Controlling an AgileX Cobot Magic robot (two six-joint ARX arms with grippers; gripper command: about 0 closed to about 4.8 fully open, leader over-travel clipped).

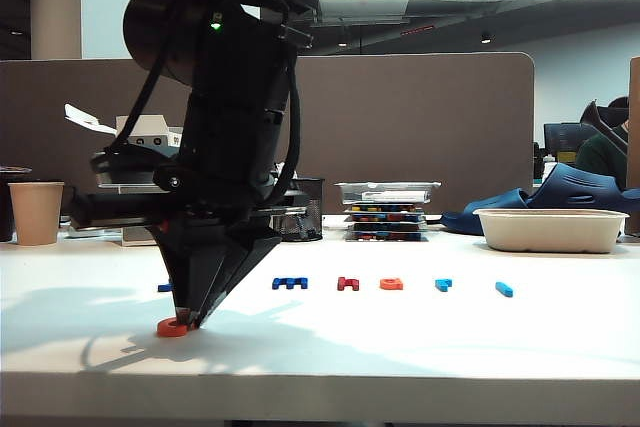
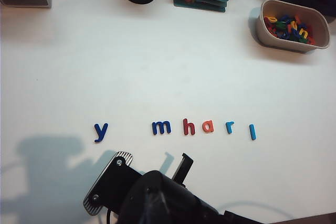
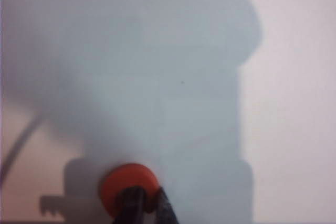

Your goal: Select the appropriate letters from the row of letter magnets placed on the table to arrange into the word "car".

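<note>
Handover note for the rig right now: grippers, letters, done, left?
Right gripper: reached across to front left of the table, shut on the orange-red c, at the surface.
Left gripper: shut, not seen in the exterior view.
Row, seen from the left wrist: y, m, h, a, r, l.
Done: c out of the row.
Left: release c, add a and r.

Right arm (image 1: 235, 137): bulky matte-black housing w/ green LEDs, black cables looped alongside. Right gripper (image 1: 190, 319) tapers to black wedge fingers (image 3: 137, 203). Silver screwed bracket (image 2: 107, 182) on black body.
</note>
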